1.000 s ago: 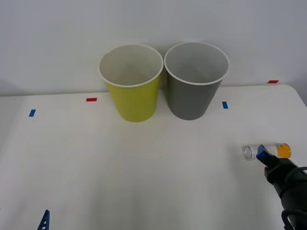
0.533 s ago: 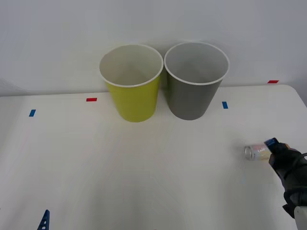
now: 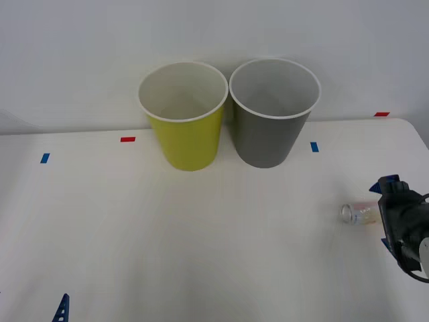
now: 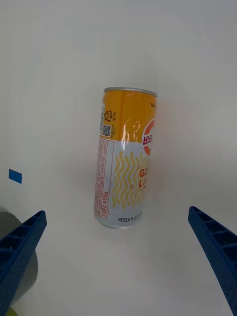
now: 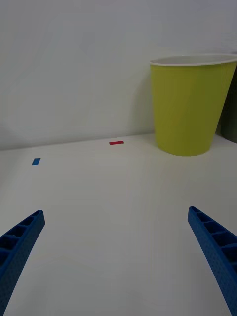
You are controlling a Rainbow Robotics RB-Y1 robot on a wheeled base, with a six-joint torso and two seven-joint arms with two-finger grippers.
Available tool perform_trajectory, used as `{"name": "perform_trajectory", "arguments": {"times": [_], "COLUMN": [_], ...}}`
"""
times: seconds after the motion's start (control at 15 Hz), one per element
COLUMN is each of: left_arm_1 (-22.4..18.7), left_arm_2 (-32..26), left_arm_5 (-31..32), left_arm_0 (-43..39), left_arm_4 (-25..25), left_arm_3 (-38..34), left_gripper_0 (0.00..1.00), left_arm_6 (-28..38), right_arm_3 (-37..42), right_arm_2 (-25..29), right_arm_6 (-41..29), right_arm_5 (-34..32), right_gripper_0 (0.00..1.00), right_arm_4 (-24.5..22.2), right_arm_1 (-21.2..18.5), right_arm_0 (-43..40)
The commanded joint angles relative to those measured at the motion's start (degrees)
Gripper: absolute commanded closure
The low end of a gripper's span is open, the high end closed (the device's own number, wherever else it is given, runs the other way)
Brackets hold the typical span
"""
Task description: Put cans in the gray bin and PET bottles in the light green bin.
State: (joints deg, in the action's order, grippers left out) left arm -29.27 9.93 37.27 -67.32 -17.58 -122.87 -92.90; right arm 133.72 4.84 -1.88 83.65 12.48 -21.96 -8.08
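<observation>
The white table (image 3: 201, 235) lies before me and takes most of the front view, with a plain pale wall behind it. At its far side two large tapered round bins stand upright and just beside each other: the light green bin (image 3: 184, 115) is to my left and the gray bin (image 3: 273, 111) is to my right, both with a white rim and a pale inside. I cannot tell if their rims touch. My left wrist view also shows the light green bin (image 5: 190, 103) standing on the table. Near the right edge of the table is my right arm, and my right gripper (image 3: 389, 215) is above the slim drink can (image 3: 357, 214), which lies on its side on the table, well apart from both bins. In the front view the silver bottom of the can points toward my left. In my right wrist view the can (image 4: 126, 158) lies between my two blue ribbed fingers (image 4: 19, 247), which stand wide apart and do not touch it; its body is orange-yellow at one end and pale with yellow wavy lines at the other. My left gripper (image 5: 118, 261) is raised near the left front part of the table, its blue fingers also spread wide with nothing between them. Small tape marks are on the table: a red mark (image 3: 127, 139) and a blue mark (image 3: 44, 158) at the left, a blue mark (image 3: 314, 147) beside the gray bin, and a red mark (image 3: 381, 114) at the far right.
</observation>
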Motion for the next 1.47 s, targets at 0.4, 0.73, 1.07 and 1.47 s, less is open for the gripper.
{"name": "perform_trajectory", "arguments": {"times": [0.4,0.73,1.07,1.47], "left_arm_1": [0.0,0.0,0.0,0.0], "left_arm_2": [0.0,0.0,0.0,0.0], "left_arm_5": [0.0,0.0,0.0,0.0], "left_arm_0": [0.0,0.0,0.0,0.0], "left_arm_4": [0.0,0.0,0.0,0.0], "left_arm_3": [0.0,0.0,0.0,0.0], "left_gripper_0": [0.00,0.00,0.00,0.00], "left_arm_6": [0.0,0.0,0.0,0.0], "right_arm_3": [-7.9,-11.0,-19.6,-28.8], "right_arm_2": [0.7,1.0,1.3,-3.3], "right_arm_6": [-7.6,-8.8,-9.5,-9.3], "right_arm_5": [5.2,7.9,7.7,7.1], "right_gripper_0": [0.00,0.00,0.00,0.00], "right_arm_4": [9.1,18.1,27.6,29.9], "right_arm_1": [-9.1,-15.4,-20.0,-21.5], "right_arm_0": [6.2,8.5,13.2,19.2]}}
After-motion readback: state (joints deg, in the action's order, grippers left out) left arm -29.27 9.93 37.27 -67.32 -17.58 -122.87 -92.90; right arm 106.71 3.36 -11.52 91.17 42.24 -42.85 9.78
